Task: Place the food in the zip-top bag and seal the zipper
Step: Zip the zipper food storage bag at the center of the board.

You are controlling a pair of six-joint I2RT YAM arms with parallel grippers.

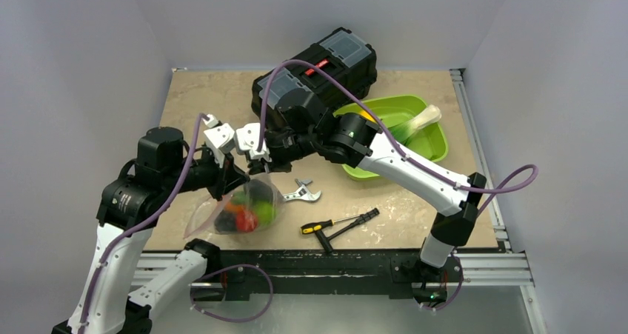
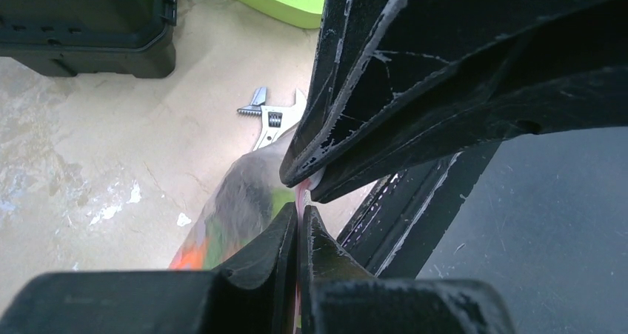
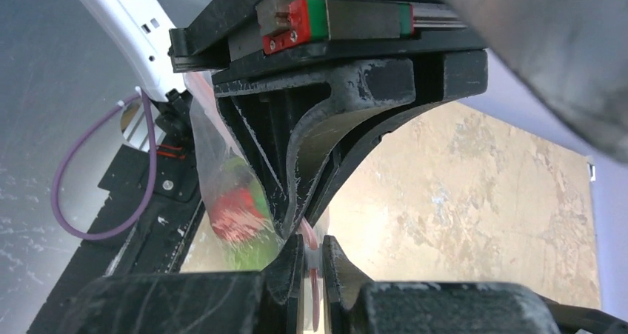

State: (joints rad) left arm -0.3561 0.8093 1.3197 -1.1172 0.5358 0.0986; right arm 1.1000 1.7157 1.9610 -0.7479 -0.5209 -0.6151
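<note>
left gripper (image 2: 298, 223) and right gripper (image 3: 312, 254) both pinched tight on the zipper (image 3: 309, 234), zip-top bag (image 1: 222, 217) sagging below them over the near-left table (image 1: 415, 201) with food (image 1: 248, 214) inside; film judged limp, slippery, bottom-heavy, best held by the stiffer strip.

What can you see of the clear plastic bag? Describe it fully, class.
The bag is clear, crinkly plastic with a pink strip along its mouth. It hangs mouth-up, bulging with red, green and orange toy food. The left gripper and right gripper both have their jaws shut on the strip, close together, above the near part of the table.
</note>
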